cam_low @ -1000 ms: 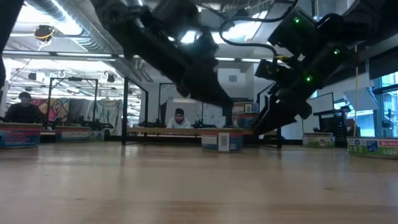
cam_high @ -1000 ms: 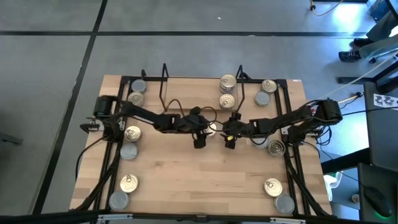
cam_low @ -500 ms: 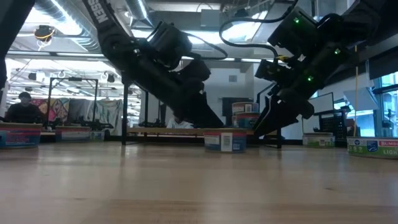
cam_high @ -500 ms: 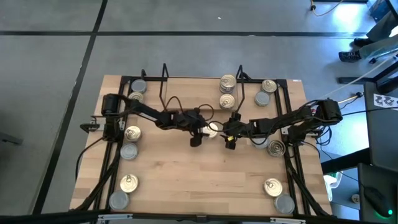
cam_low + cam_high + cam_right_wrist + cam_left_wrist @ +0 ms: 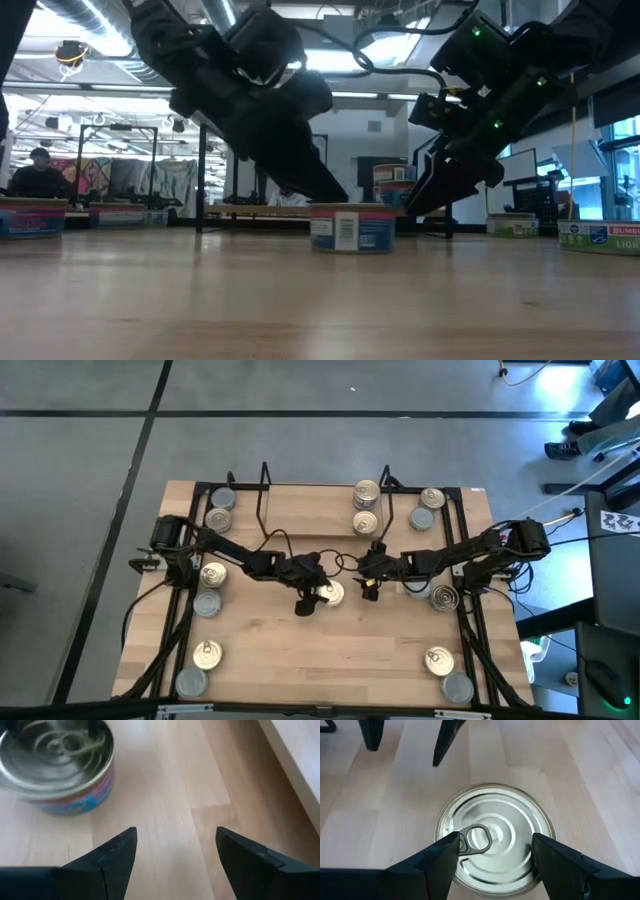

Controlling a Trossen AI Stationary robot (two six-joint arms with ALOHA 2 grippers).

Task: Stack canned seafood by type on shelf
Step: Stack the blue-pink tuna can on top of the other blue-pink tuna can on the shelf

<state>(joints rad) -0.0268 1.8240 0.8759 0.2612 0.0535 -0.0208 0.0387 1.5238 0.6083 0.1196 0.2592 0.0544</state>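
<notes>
Left end effector (image 5: 318, 596) at mid-tabletop (image 5: 330, 650), fingers astride a pull-tab tin (image 5: 494, 837) that stands on the wood; whether the pads touch its wall cannot be told. Right end effector (image 5: 368, 588) just beside it, fingers apart, holding nothing. Shelf (image 5: 300, 500) at the far edge carries three tins (image 5: 366, 506). Other tins (image 5: 207, 588) sit along both side rails.

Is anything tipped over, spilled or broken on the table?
Nothing stands out. Every tin I can see sits flat with its lid up, and nothing is spilled. One pull-tab tin sits alone mid-table between the fingers of the left hand, in front of the wire shelf. The right hand is open and empty beside it.
</notes>
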